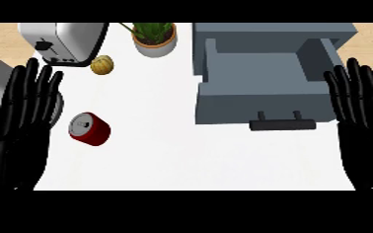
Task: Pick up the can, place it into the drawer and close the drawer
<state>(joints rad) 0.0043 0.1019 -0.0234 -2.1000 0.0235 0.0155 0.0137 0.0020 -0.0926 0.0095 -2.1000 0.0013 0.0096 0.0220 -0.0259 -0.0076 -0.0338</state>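
White counter (182, 153) carries a red can (90, 128) lying at the left, beside the left hand (29, 108), fingers spread. Well apart, the grey drawer (255, 86) stands open; right hand (354, 103) is spread too. Behind sit toaster (62, 42), perhaps a small squash (102, 64), and plant (154, 38).

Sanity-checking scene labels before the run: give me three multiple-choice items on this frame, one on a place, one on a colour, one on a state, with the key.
1. Where does the can lie?
A. inside the drawer
B. on the counter near the left hand
C. on top of the toaster

2. What colour is the can's body?
A. red
B. blue
C. green

3. What state is the drawer in?
A. pulled open
B. closed
C. removed from its cabinet

Key: 1 B, it lies on the white counter beside the left hand; 2 A, its side is red; 3 A, the drawer's inside shows, nothing in it.
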